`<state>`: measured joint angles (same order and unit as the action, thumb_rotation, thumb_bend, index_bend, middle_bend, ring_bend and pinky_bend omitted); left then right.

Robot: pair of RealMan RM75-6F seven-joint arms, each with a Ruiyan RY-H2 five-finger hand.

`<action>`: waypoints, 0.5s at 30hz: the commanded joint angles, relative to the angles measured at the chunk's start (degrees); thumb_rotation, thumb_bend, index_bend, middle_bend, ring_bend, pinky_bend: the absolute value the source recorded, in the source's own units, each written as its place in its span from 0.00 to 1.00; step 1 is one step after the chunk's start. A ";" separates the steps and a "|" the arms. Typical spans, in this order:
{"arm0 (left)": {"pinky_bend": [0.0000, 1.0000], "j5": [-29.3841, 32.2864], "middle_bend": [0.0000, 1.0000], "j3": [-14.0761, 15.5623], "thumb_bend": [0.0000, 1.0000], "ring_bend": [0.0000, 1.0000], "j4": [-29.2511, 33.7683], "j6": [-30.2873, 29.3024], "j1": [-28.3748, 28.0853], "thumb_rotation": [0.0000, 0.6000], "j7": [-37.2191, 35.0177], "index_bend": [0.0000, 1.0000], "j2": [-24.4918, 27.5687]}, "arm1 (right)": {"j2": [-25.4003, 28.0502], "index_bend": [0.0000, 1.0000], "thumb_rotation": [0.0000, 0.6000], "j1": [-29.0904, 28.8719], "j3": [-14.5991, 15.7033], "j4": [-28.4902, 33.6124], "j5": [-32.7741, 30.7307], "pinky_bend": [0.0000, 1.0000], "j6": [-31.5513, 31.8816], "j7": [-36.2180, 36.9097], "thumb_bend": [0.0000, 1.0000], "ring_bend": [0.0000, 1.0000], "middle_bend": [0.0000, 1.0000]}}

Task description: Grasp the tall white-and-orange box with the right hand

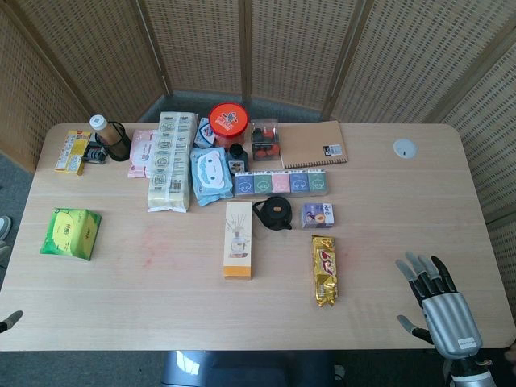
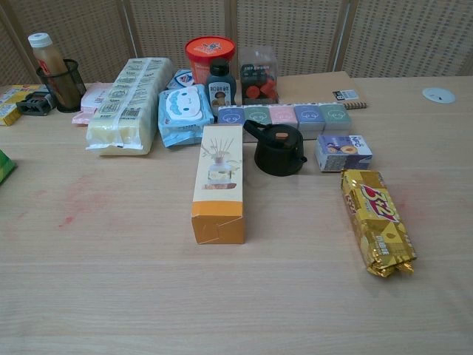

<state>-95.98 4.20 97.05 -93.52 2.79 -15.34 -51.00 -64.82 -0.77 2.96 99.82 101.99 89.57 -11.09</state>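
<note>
The tall white-and-orange box (image 1: 239,239) lies flat near the middle of the table, its orange end toward me. In the chest view this box (image 2: 219,181) shows a reed-diffuser picture on its white top face. My right hand (image 1: 439,302) hovers at the table's front right corner with its fingers spread and nothing in them, well to the right of the box. It does not show in the chest view. Only a grey tip of my left hand (image 1: 8,321) peeks in at the bottom left edge.
A gold snack packet (image 1: 324,270) lies between the box and my right hand. A black teapot (image 1: 274,213) and a small purple box (image 1: 318,214) sit just behind the box's right side. Packets, a red tub (image 1: 228,121) and a notebook (image 1: 313,144) crowd the back. A green pack (image 1: 71,232) lies left.
</note>
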 commanded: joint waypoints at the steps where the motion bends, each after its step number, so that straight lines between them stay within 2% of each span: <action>1: 0.05 0.07 0.00 -0.01 0.00 0.00 0.01 0.02 0.01 1.00 0.02 0.00 0.02 | -0.01 0.00 1.00 -0.03 -0.02 -0.03 -0.07 0.00 -0.07 0.05 0.00 0.00 0.00; 15: 0.05 -0.33 0.00 0.21 0.00 0.00 0.03 -0.11 0.12 1.00 0.00 0.00 0.05 | -0.83 0.00 1.00 -0.97 -1.35 -0.94 -1.96 0.00 -1.20 0.58 0.00 0.01 0.00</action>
<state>-96.32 4.37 97.09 -93.71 2.92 -15.20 -51.01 -65.38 -1.53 1.98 99.14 100.28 88.40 -10.48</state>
